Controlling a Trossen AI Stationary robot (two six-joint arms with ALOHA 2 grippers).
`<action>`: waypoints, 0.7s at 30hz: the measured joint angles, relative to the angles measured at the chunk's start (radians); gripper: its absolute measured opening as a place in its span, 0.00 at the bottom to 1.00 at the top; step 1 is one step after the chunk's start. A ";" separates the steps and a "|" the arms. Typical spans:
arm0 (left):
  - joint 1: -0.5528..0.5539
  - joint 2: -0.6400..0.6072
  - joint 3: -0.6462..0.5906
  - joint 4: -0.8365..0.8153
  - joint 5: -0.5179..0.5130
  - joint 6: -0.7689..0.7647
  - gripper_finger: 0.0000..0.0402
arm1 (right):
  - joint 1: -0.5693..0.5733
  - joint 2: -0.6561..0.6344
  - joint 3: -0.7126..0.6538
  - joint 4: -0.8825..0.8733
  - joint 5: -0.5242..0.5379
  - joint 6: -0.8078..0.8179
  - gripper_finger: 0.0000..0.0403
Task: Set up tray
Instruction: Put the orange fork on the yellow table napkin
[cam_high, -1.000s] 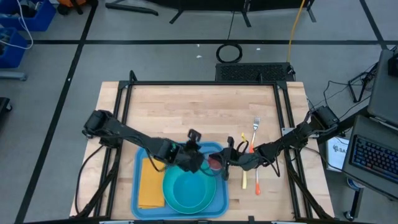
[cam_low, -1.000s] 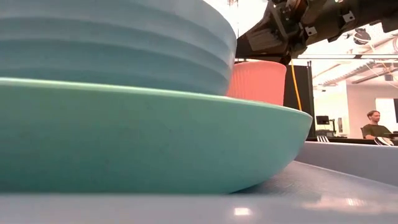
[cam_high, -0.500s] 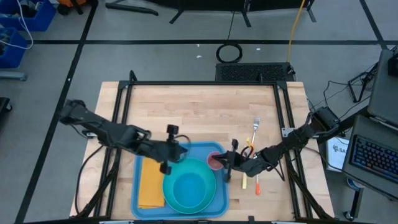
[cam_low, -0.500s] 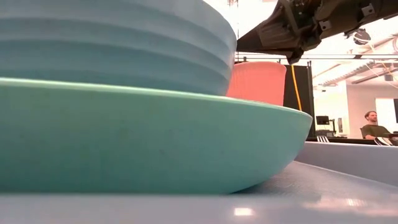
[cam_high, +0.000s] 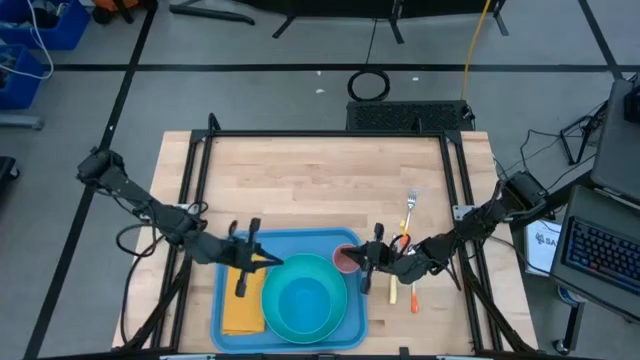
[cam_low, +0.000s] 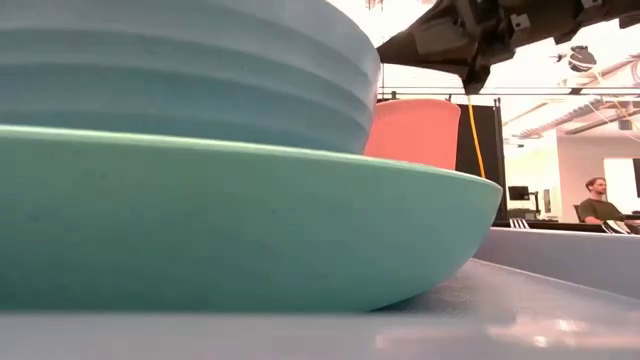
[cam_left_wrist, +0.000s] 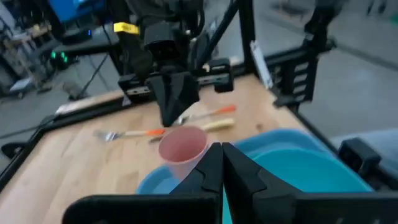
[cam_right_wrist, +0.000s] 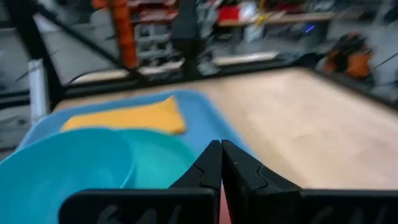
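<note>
Mostly set: blue tray (cam_high: 222, 320) at the table's 6 o'clock holding orange napkin (cam_high: 240, 305), plate (cam_high: 340, 318), bowl (cam_high: 303, 300) and pink cup (cam_high: 346, 261), fork (cam_high: 408, 214) and two more utensils left outside at 3 o'clock, left gripper (cam_high: 262, 262) and right gripper (cam_high: 364, 256) both pressed together, empty.

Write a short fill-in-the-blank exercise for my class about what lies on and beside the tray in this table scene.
1. The orange napkin lies flat on the blue ____.
2. The light blue bowl sits inside the turquoise ____.
3. The pink cup stands at the tray's far ____ corner, seen from above.
4. The fork lies on the bare wooden ____, outside the tray.

Missing words: tray; plate; right; table
</note>
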 joint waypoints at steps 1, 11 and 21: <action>-0.007 -0.004 -0.024 0.045 -0.002 0.005 0.02 | 0.005 -0.003 0.001 0.003 0.028 -0.008 0.00; -0.025 -0.015 -0.129 0.234 -0.006 0.013 0.01 | 0.013 -0.126 0.001 -0.117 0.240 0.035 0.00; -0.089 -0.015 -0.134 0.261 -0.012 0.022 0.04 | 0.003 -0.312 0.001 -0.258 0.497 0.044 0.00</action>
